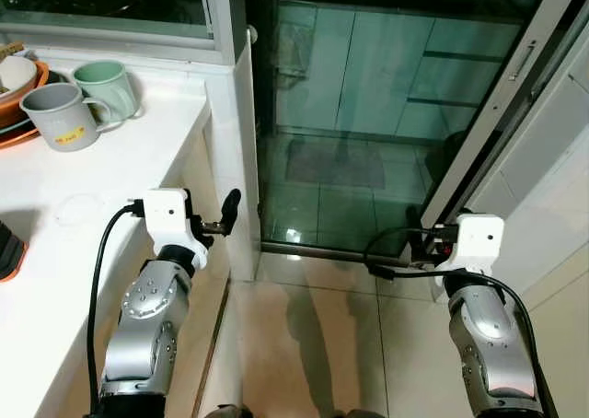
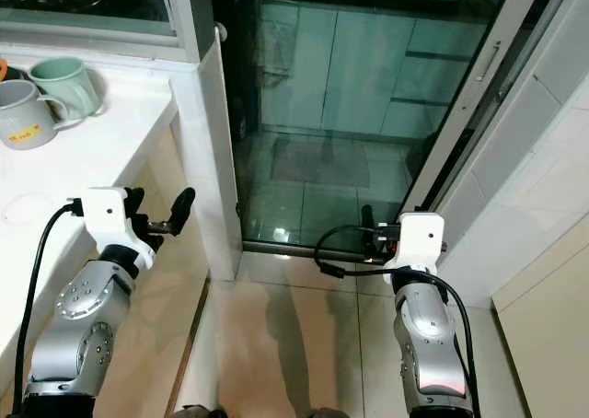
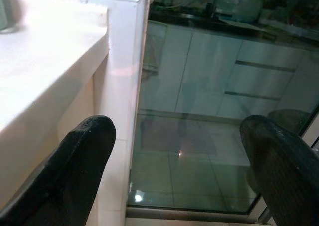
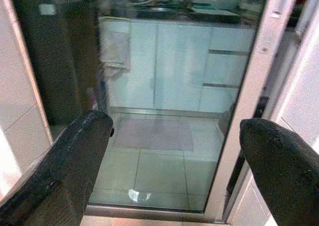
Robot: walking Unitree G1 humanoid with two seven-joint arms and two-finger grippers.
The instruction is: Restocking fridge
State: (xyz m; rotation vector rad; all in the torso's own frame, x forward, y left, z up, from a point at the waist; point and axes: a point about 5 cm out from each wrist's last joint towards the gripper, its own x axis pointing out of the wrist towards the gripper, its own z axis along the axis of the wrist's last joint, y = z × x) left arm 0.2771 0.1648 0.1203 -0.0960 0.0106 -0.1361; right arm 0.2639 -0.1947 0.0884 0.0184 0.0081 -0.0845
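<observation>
Both silver arms are raised in the lower part of the head views, forearms pointing forward. The left gripper point(image 1: 216, 217) is held at lower left, just beside the edge of the white counter point(image 1: 110, 160) and near the white corner post point(image 1: 241, 142) that ends it. The right gripper point(image 2: 382, 234) is held at lower right, in front of the metal door frame point(image 1: 497, 105) that slants across the upper right of the frame.

Between the post and the door frame a closed glass sliding door is seen, with green-tinted floor tiles and a mat point(image 1: 336, 163) beyond the threshold, and pale cabinets point(image 4: 169, 66) at the far side of the next room. The beige floor point(image 1: 313, 326) between the two arms lies open for moving. No fridge can be made out in any view.

In the left wrist view the two black fingers point(image 3: 75, 171) are spread wide, nothing being held or touched between them. In the right wrist view the fingers point(image 4: 65, 166) are likewise spread wide around empty space.

At the upper left of the frame, on the counter, a grey mug point(image 1: 57, 116) and a green mug point(image 1: 109, 88) stand just beside each other, next to an orange dish point(image 1: 20, 100).
</observation>
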